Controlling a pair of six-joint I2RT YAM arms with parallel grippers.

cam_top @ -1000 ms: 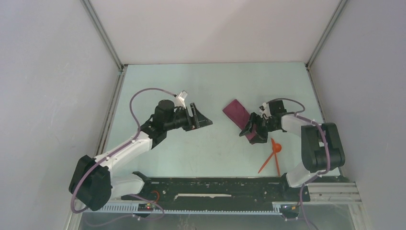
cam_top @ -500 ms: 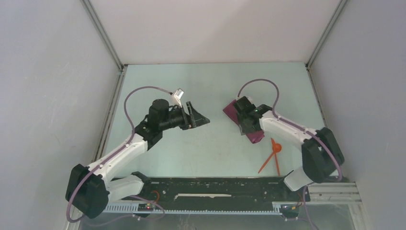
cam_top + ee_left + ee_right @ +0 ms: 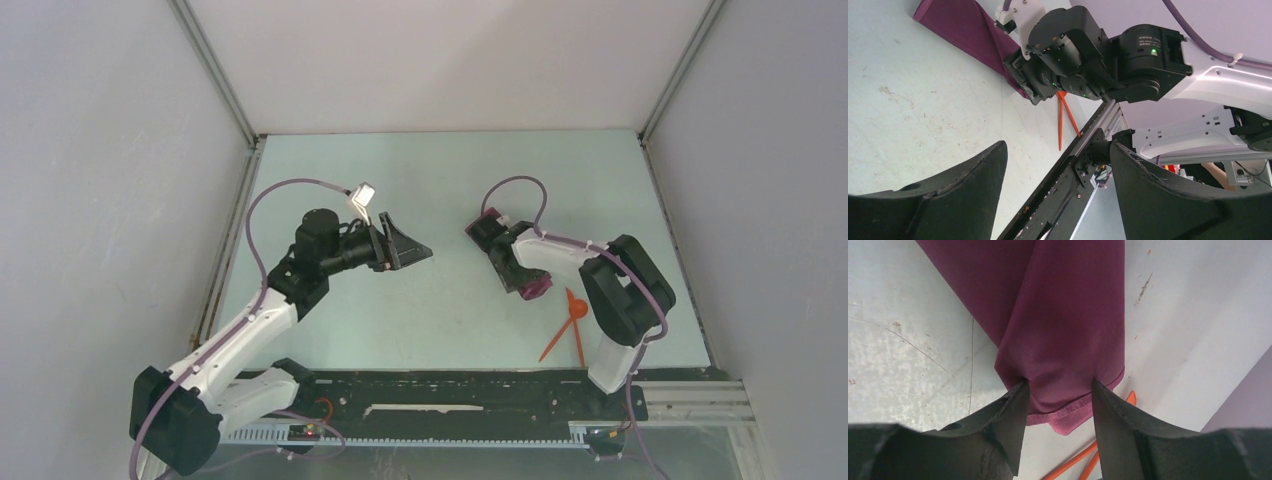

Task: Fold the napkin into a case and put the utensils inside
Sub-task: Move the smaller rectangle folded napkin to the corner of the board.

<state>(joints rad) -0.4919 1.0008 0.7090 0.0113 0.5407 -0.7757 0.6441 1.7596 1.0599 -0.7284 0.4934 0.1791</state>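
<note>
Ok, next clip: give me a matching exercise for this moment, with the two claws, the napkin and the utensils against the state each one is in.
Things:
A. left claw
B. right claw
C. napkin
D. utensils

States:
1. orange-red, lying outside the napkin
2. open, holding nothing
3. folded into a narrow purple strip
4. part open over the napkin's end nearest the utensils

Pairs: A-2, B-4, C-3, D-1
</note>
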